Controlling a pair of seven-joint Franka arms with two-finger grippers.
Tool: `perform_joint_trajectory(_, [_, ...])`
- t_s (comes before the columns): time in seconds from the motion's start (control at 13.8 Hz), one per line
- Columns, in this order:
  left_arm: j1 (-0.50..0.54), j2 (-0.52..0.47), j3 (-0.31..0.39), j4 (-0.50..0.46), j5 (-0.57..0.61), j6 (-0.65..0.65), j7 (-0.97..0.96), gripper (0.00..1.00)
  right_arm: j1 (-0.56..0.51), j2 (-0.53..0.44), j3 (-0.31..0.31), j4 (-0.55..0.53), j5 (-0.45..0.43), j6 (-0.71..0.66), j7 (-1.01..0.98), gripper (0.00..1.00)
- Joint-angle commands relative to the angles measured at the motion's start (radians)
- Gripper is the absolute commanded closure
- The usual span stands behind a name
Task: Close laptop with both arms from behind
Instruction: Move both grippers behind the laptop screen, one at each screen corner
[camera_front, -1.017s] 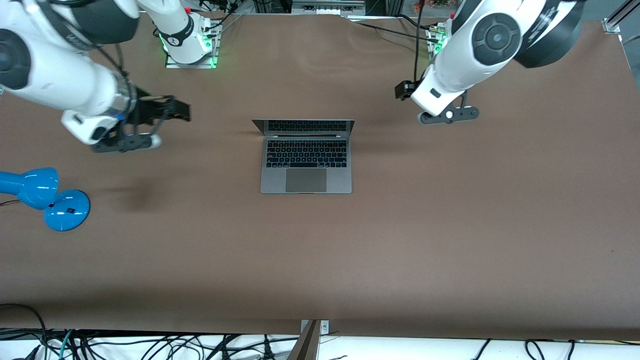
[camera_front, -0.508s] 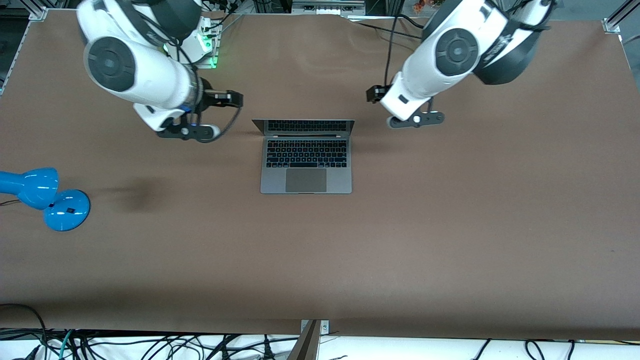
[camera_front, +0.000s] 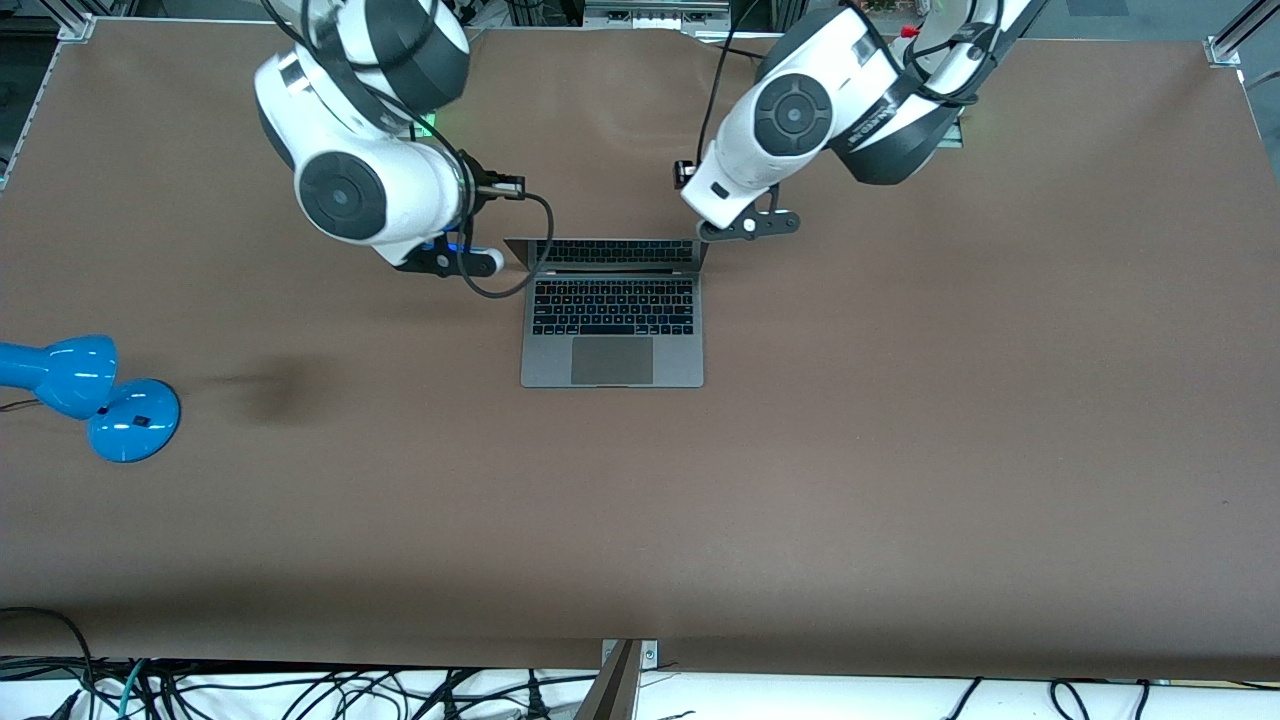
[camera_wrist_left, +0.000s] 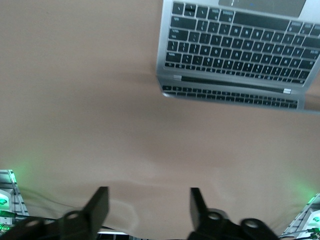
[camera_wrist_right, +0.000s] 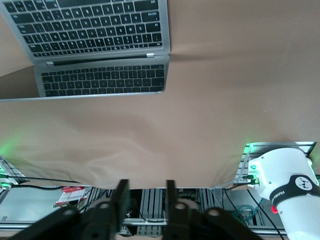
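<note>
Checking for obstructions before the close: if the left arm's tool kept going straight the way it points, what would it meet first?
Probably the bare brown table. The left tool is open and holds nothing; the laptop lies off to one side of its line, though depth is hard to judge.

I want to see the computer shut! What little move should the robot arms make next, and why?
Probably both should ease down to the top edge of the laptop screen. It stands open, and the left tool and right tool, both open, hang above the table near the screen's two corners, not touching it yet.
</note>
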Motion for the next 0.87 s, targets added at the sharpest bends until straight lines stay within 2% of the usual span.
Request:
perform_joint_trajectory(0.0, [-0.023,0.001,-0.001,0.002,-0.022,0.008,-0.011,0.96,0.016,0.042,-0.007,0.001,0.032,-0.020,-0.001,0.77])
perform_joint_trajectory(0.15, [-0.029,0.021,-0.001,0.003,-0.024,0.013,-0.012,1.00,0.033,0.068,-0.007,0.001,0.032,-0.040,-0.001,0.84])
perform_joint_trajectory(0.65, [-0.041,0.123,0.006,0.008,-0.027,0.117,-0.026,1.00,0.033,0.177,-0.008,0.004,0.034,-0.031,-0.073,0.87])
perform_joint_trajectory(0.8, [-0.046,0.149,0.009,0.009,-0.022,0.147,-0.025,1.00,0.033,0.194,-0.008,0.009,0.035,-0.020,-0.073,0.95])
